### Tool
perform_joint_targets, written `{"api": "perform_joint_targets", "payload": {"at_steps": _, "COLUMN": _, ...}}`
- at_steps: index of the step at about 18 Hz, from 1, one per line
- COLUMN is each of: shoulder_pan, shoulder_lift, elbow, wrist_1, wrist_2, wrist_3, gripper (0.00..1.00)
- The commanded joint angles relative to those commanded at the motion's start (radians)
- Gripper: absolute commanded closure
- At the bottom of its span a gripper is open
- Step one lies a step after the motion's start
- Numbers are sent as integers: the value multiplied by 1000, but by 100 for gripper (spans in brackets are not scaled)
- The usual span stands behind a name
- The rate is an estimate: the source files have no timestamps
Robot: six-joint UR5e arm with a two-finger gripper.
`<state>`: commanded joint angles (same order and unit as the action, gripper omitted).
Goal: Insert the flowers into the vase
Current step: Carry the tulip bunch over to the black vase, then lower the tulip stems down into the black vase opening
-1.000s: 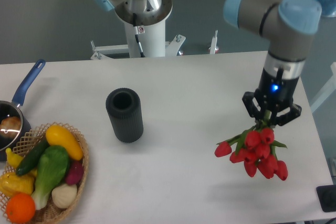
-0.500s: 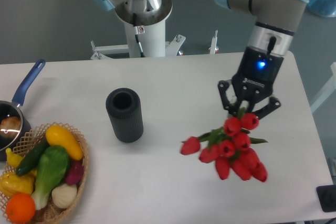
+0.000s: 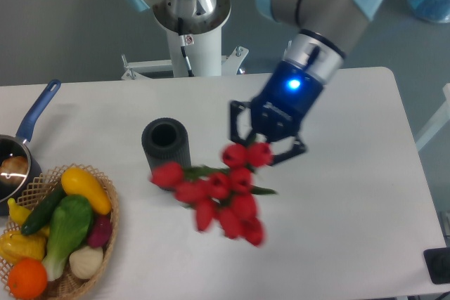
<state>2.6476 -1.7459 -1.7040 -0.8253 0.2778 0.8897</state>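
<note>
Claw (image 3: 264,147): clamped on flowers (image 3: 218,191), held above counter (image 3: 351,194). Vase (image 3: 167,154): upright, mouth unfilled, just beside bunch. Remaining: align stems, lower, release.

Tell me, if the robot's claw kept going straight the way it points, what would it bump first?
Probably the white table. The black two-finger gripper points down and well to the left, holding the bunch of red tulips, so the blooms would likely touch first. Depth is unclear.

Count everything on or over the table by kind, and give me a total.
Flower bunches: 1, the flowers, held by the gripper
Vases: 1, the vase
Saucepans: 1, the saucepan
Baskets of produce: 1, the basket
Total: 4
</note>
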Motion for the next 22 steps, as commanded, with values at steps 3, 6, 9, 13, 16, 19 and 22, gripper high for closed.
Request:
{"api": "perform_joint_targets", "payload": {"at_steps": 3, "shoulder_pan": 3, "shoulder_lift": 16, "elbow": -37, "wrist_1": 2, "wrist_2": -46, "wrist_3": 3, "gripper": 100}}
{"api": "perform_joint_targets", "payload": {"at_steps": 6, "shoulder_pan": 9, "shoulder_lift": 29, "elbow": -39, "wrist_1": 2, "wrist_2": -72, "wrist_3": -3, "gripper": 100}}
{"api": "perform_joint_targets", "payload": {"at_steps": 9, "shoulder_pan": 11, "shoulder_lift": 69, "elbow": -54, "wrist_1": -3, "wrist_2": -98, "wrist_3": -32, "gripper": 100}}
{"api": "perform_joint_targets", "payload": {"at_steps": 13, "shoulder_pan": 15, "shoulder_lift": 101, "elbow": -118, "wrist_1": -2, "wrist_2": -98, "wrist_3": -32, "gripper": 100}}
{"api": "perform_joint_targets", "payload": {"at_steps": 16, "shoulder_pan": 18, "shoulder_lift": 101, "elbow": -138, "wrist_1": 0, "wrist_2": -97, "wrist_3": -31, "gripper": 100}}
{"api": "perform_joint_targets", "payload": {"at_steps": 19, "shoulder_pan": 17, "shoulder_lift": 100, "elbow": -151, "wrist_1": 2, "wrist_2": -97, "wrist_3": -29, "gripper": 100}}
{"api": "perform_joint_targets", "payload": {"at_steps": 22, "shoulder_pan": 25, "shoulder_lift": 91, "elbow": -173, "wrist_1": 2, "wrist_2": -97, "wrist_3": 9, "gripper": 100}}
